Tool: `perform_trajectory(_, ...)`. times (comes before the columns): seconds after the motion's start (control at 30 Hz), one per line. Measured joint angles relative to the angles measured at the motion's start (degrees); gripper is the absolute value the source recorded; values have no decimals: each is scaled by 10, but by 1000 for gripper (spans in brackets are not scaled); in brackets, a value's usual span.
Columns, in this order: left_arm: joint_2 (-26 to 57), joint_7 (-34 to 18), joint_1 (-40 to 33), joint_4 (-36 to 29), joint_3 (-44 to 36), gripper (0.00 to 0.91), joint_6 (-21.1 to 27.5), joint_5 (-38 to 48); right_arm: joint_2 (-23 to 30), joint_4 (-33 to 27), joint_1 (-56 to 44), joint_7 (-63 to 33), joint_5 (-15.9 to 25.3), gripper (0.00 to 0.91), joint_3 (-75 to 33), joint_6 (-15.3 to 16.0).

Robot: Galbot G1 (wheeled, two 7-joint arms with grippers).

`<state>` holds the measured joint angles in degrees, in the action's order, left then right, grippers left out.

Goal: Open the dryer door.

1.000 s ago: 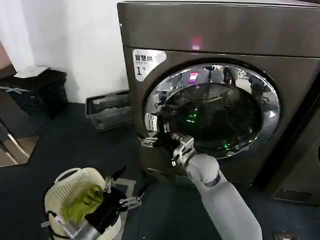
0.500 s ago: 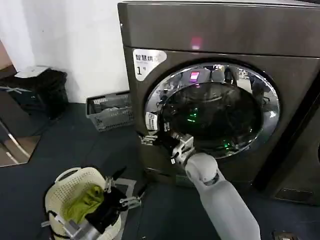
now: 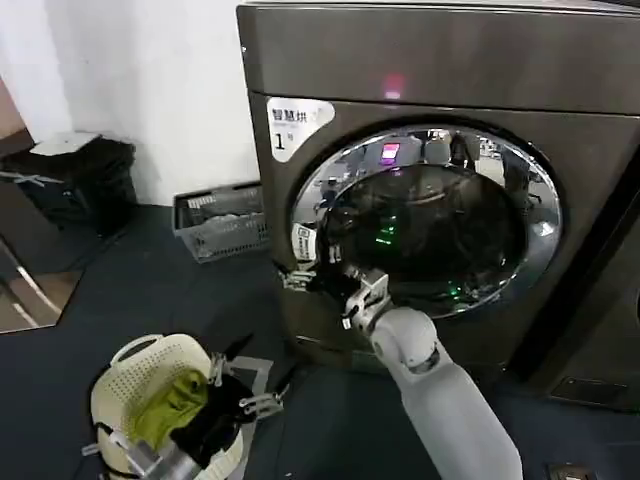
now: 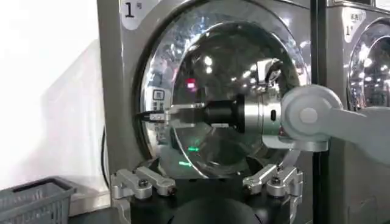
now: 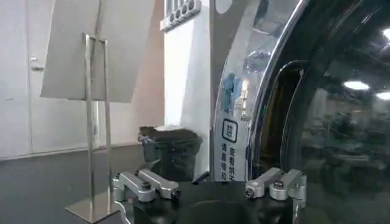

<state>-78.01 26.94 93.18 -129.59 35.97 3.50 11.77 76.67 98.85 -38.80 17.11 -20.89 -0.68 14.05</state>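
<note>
dryer door (image 3: 425,220) shut, dryer (image 3: 420,70) labelled "1"

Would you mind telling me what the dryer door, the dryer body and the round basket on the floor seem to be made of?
The dryer door: a mirror-bright, probably chromed rim that reflects the room, around dark tinted glass or clear plastic. The dryer: apparently sheet metal with a brushed bronze-grey sheen. The basket: most likely cream plastic, judging by its moulded perforated wall.

Dark floor (image 3: 130,290), dryer (image 3: 420,80), grey crate (image 3: 222,222), white basket (image 3: 140,385)
</note>
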Motion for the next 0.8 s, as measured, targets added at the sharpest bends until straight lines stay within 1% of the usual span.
perform_trajectory(0.2, 0, -1, -1, 1, -1, 907, 0, 1, -14, 39, -17, 9, -7, 907, -8, -1)
perform_trajectory(0.33, -1, -1, 0, -1, -1, 907, 2, 1, -20, 56, -27, 29, -41, 907, -11, 1)
perform_trajectory(0.53, 1, -1, 3, -8, 4, 907, 7, 6, -38, 85, -45, 67, -72, 907, -21, 3)
perform_trajectory(0.67, 4, -3, 0, -9, 16, 907, 10, 18, -57, 106, -60, 102, -101, 907, -33, 11)
perform_trajectory(0.8, 8, -4, -6, -9, 28, 907, 11, 28, -82, 126, -75, 133, -111, 907, -47, 13)
